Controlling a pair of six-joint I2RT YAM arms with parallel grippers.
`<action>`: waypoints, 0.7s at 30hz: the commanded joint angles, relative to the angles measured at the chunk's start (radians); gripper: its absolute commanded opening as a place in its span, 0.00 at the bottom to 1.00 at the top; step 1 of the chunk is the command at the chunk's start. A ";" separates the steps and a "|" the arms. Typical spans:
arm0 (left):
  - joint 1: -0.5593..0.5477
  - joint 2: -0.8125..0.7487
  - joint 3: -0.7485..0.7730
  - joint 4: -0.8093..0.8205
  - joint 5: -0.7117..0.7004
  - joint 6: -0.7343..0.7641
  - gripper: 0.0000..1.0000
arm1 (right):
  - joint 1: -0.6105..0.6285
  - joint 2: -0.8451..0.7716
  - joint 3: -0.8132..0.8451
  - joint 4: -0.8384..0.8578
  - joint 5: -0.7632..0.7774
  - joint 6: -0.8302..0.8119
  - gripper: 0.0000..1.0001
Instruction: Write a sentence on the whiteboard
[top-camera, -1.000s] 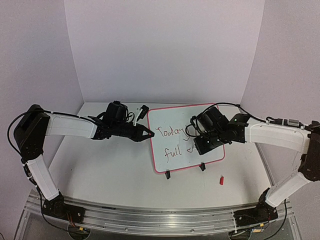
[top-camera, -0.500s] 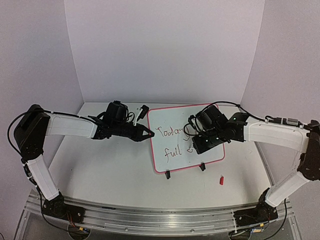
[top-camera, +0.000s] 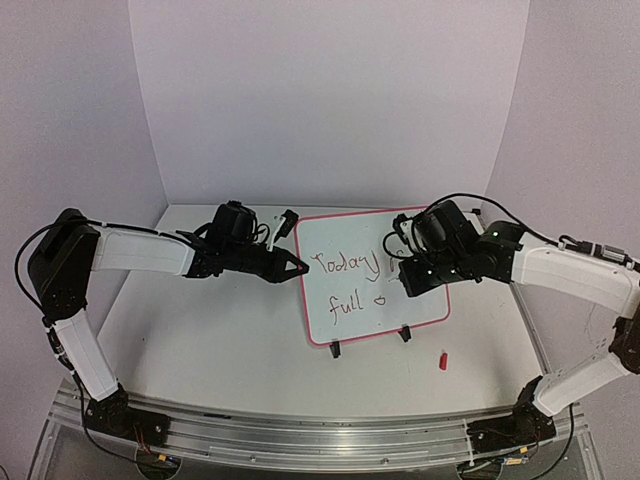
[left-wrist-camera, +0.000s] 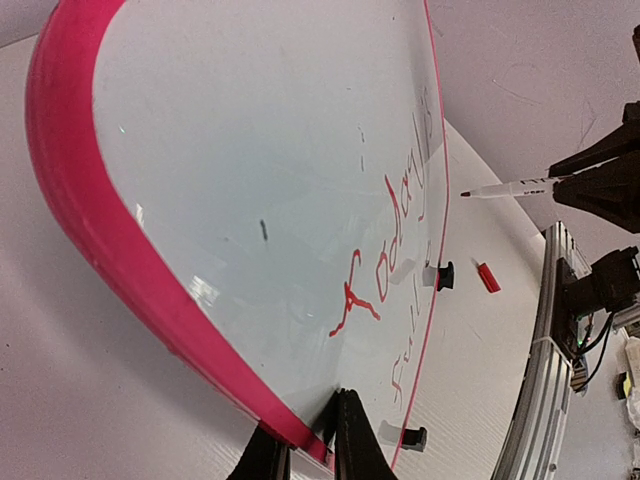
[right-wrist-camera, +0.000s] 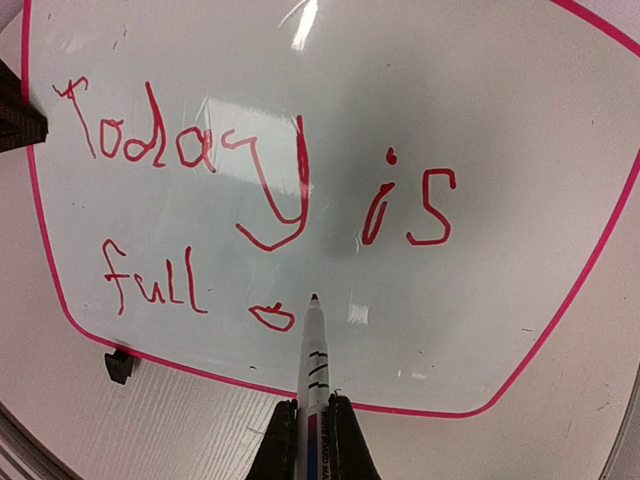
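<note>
Just beyond the arms' bases, a small red cap lies on the table, likely set aside there so the pen can write. Behind it, two black feet prop the whiteboard at a backward tilt near the middle of the table, its face turned toward the arms.

The left gripper is pinched onto the board's pink frame at its left edge. The left wrist view shows the fingers closed on the rim, a hold that looks meant to brace the board against the pen's push.

On the far side, the right gripper clamps the marker by its barrel, tip forward. The tip sits just right of a small red loop on the second line, and from the left wrist camera it appears to stand slightly off the surface.

The sentence, in red strokes, reads "Today is" above "full" and that single "o". By the look of it the next word is only begun, so more of the line remains to be written.
</note>
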 joint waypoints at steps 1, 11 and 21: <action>0.028 0.083 -0.010 -0.135 -0.368 0.150 0.00 | -0.012 0.025 0.024 0.002 0.061 -0.029 0.00; 0.028 0.083 -0.019 -0.131 -0.367 0.148 0.00 | -0.035 0.059 0.048 0.011 0.053 -0.038 0.00; 0.027 0.081 -0.019 -0.128 -0.367 0.146 0.00 | -0.038 0.082 0.057 0.024 0.057 -0.045 0.00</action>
